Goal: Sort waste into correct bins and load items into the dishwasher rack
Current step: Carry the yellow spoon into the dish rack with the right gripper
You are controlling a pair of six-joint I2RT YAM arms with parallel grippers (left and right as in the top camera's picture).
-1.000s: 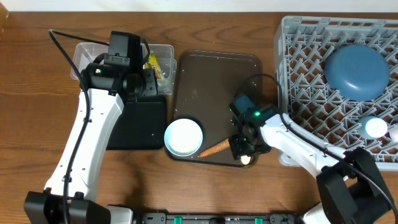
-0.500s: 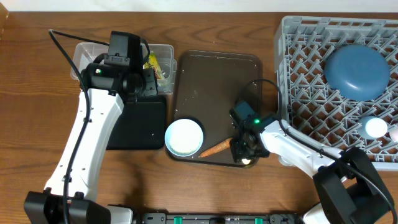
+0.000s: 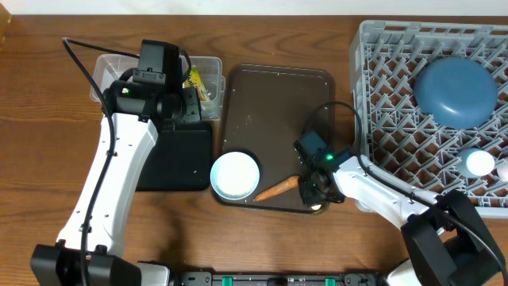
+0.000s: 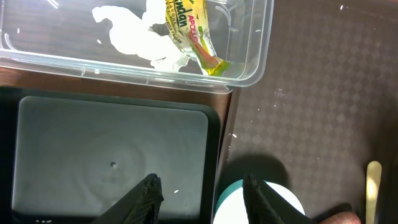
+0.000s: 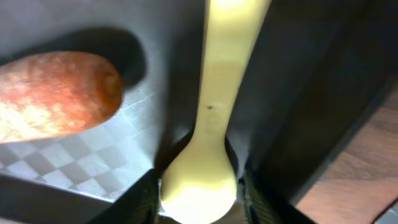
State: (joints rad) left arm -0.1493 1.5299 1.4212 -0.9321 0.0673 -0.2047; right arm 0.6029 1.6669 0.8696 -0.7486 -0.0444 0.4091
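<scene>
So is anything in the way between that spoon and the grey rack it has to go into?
Nothing loose lies between. The right gripper has its fingers against the cream spoon in the brown tray's corner; toward the dishwasher rack stand only the tray's raised rim and the rack's own wall.

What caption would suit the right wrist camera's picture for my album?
Gripper straddling a cream spoon on the brown tray, carrot stick beside it.
</scene>
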